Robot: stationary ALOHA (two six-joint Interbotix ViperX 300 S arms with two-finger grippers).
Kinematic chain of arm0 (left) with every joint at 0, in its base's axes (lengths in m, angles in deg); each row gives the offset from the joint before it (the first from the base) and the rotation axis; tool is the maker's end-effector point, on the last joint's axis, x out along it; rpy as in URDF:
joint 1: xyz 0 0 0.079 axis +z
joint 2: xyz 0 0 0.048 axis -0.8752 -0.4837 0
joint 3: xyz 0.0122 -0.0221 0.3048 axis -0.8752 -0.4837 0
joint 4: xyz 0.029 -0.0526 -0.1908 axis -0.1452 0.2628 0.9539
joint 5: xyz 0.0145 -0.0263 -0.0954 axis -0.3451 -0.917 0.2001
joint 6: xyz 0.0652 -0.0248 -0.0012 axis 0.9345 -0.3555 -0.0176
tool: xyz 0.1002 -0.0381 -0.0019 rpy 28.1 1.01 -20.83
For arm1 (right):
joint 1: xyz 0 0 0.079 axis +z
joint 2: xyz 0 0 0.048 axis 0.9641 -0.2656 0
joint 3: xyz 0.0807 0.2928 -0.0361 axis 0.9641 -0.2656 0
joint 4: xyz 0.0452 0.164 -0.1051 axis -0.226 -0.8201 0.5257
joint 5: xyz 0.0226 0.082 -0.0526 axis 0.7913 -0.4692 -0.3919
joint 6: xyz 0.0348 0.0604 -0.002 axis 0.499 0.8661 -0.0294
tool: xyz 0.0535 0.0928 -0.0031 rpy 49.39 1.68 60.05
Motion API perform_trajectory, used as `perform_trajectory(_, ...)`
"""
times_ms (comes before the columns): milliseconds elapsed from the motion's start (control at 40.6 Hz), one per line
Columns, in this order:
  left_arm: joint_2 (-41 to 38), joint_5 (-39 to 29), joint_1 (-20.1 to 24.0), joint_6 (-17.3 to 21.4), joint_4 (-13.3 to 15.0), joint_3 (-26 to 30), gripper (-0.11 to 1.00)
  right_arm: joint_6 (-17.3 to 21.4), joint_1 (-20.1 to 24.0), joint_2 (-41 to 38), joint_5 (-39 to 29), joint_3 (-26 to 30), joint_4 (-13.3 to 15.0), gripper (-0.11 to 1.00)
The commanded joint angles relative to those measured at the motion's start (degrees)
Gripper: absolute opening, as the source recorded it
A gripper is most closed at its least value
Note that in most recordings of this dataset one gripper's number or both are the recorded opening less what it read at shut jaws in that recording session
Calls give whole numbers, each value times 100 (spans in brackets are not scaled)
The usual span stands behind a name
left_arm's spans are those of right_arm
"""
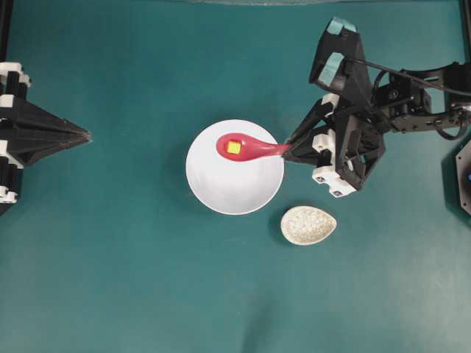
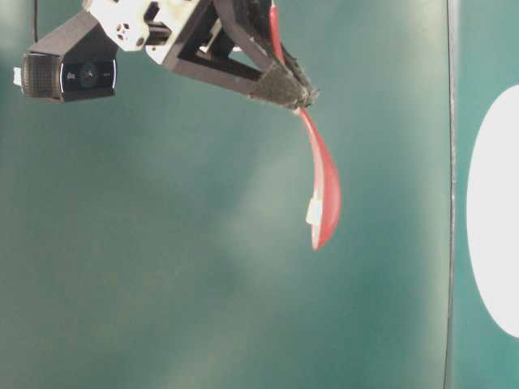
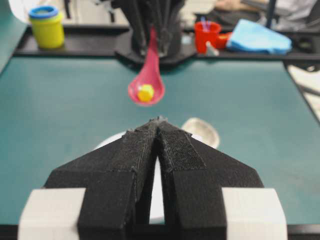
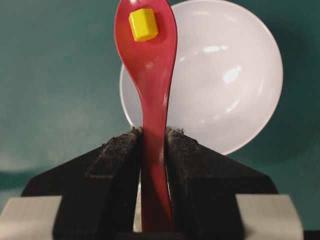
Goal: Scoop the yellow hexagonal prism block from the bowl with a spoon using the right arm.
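surface: teal table [image 1: 110,257]
right gripper [image 4: 154,145]: pinching spoon [image 4: 150,75] handle
left gripper [image 3: 159,131]: pressed together, idle
progress: yellow block [image 4: 143,24] in scoop, raised above bowl [image 4: 230,90]; scoop looks done

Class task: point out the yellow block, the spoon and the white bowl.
Yellow block [image 4: 143,24]: right wrist view, its top face.
Spoon [image 4: 152,90]: right wrist view, its neck below the scoop.
Bowl [image 1: 228,187]: overhead view, its bare inner floor.

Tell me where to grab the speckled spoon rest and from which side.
Take the speckled spoon rest from straight above, jaws closing across its narrower width. It lies flat on the table, egg-shaped, with a low rim, so its short axis probably gives the surest hold. It sits clear of the white bowl, which leaves room for fingers on both sides.
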Motion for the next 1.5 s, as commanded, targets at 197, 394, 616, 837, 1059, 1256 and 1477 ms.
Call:
perform_trajectory(197,-26,26,0,-18,-18,176,0,-9,35,141,18,53,-9,22)
perform_trajectory(394,-18,26,0,-26,-18,176,0,-18,35,123,35,53,-18,22)
perform_trajectory(616,-18,44,0,-26,-18,176,0,-53,35,141,62,62,0,22)
perform_trajectory(837,-26,26,0,-26,-18,176,0,-62,35,123,132,53,9,22)
perform_trajectory(1059,-44,53,0,-26,-18,176,0,-62,35,123,185,53,18,22)
perform_trajectory(1256,-70,53,0,-26,-18,176,0,-62,35,123,185,53,26,22)
perform_trajectory(1477,-70,62,0,-26,-18,176,0,-62,35,123,193,53,26,22)
